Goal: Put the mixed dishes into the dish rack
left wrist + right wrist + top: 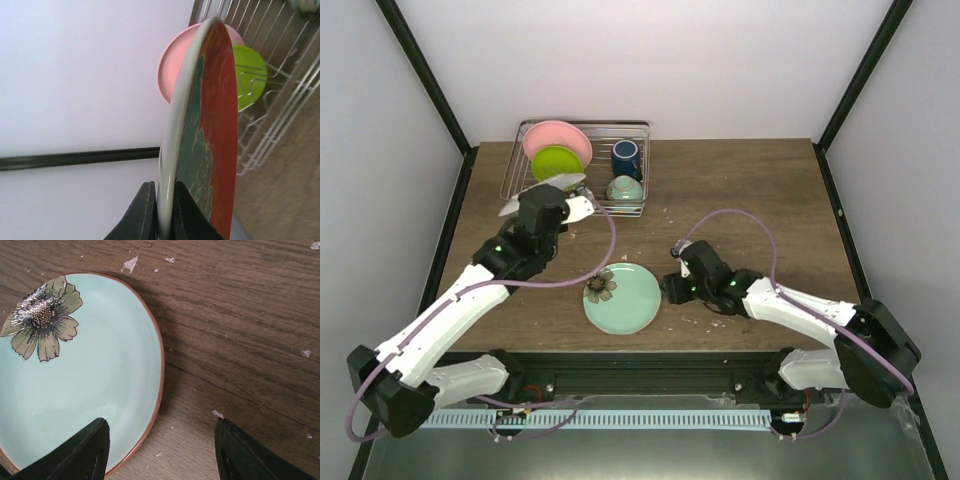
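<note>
I'm driving this from afar, and the place reads as a robot test cell in a lab. Plain white panels [670, 60] close in beyond my left gripper [563, 195] and on either side, held by black frame struts [420, 70]. Under my right gripper [670, 287] runs a scuffed wood-grain tabletop [760, 190]. Behind both grippers the arms bolt to a black rail [650, 362], with purple cables [613, 238] looping loose. Just ahead of the left gripper stands a wire dish rack [600, 165].
</note>
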